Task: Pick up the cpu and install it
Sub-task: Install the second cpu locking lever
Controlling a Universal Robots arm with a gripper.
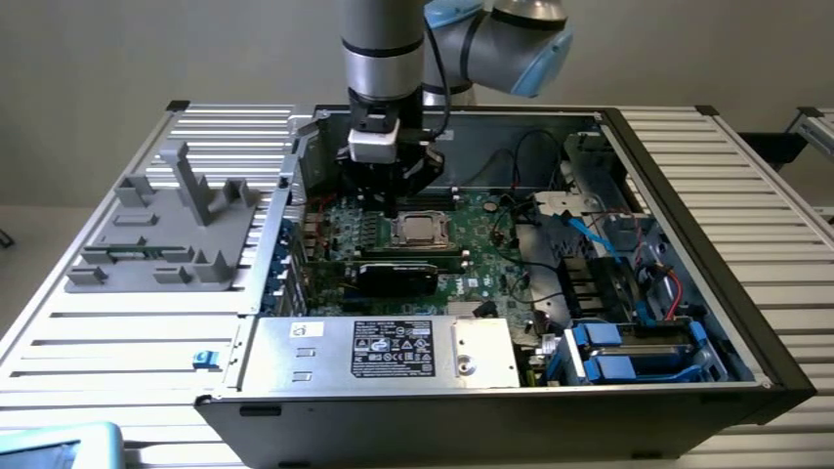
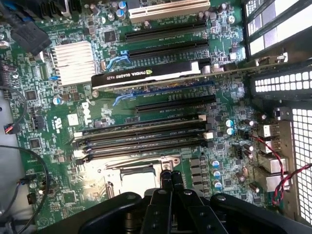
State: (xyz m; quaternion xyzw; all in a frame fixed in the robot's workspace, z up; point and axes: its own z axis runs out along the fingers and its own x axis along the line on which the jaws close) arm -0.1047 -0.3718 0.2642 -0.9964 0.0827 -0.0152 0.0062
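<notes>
Inside open computer case [image 1: 729, 293], near its back wall: chip [image 1: 420, 229] sits flat in socket on green board [image 1: 489, 259]. Gripper [image 1: 391, 207] hangs just beside chip, toward board's back edge, jaws pinched shut, holding nothing that shows. Judgement: keep gripper straight up, move slow, stay off black card [image 2: 146, 74] and loose wires.

Gripper [image 1: 393, 210] hangs shut, low inside the open case [image 1: 678, 186], just beside the cpu [image 1: 420, 230] in its socket. The graphics card [image 1: 410, 266] walls off the near side, cables [image 1: 521, 156] crowd the exterior view's right; overhead stays open.
</notes>
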